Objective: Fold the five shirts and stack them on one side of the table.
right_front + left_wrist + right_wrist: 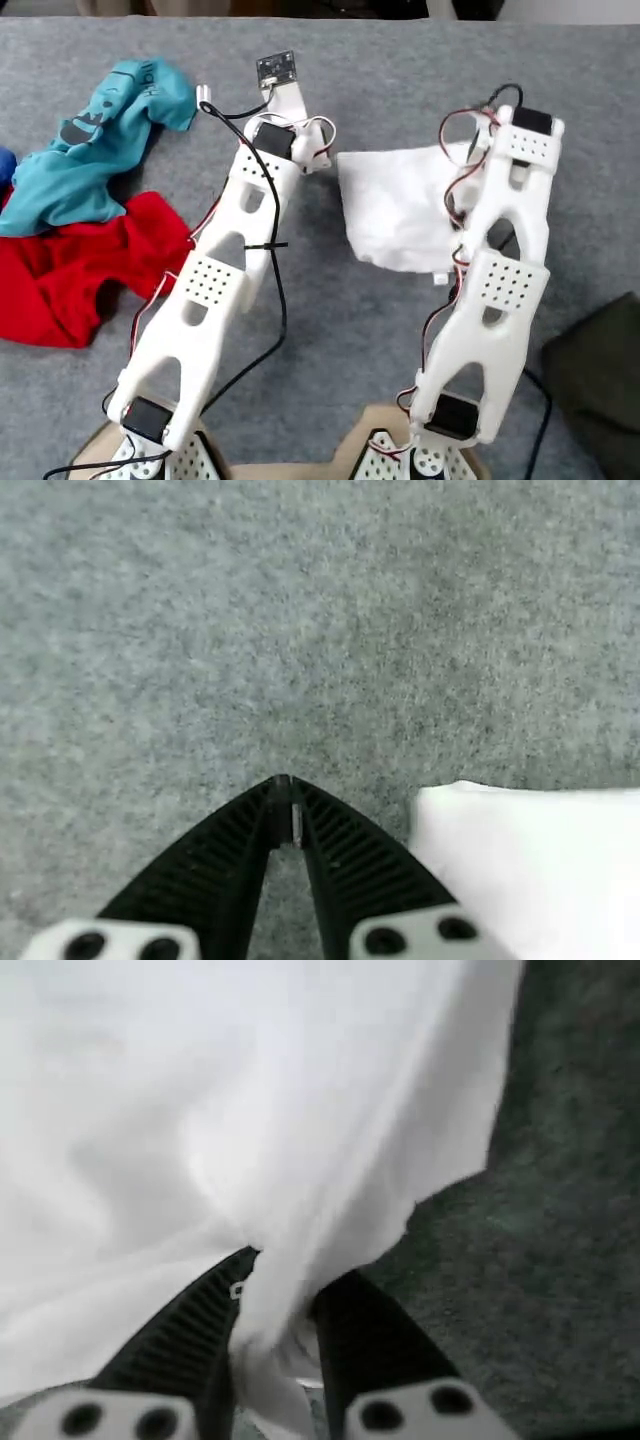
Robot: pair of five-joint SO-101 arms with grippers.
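The right gripper (290, 1272) was clamped on a bunch of the white shirt (200, 1110), with the cloth pinched between its fingers and spreading ahead of them. The left gripper (285, 792) was closed on nothing, over the bare table (300, 600), with an edge of the same shirt just beside it. To fold well, I think it should open and take that edge, so both carry the cloth over evenly. The teal shirt and red shirt lay well away, not yet folded; the dark shirt was already folded.
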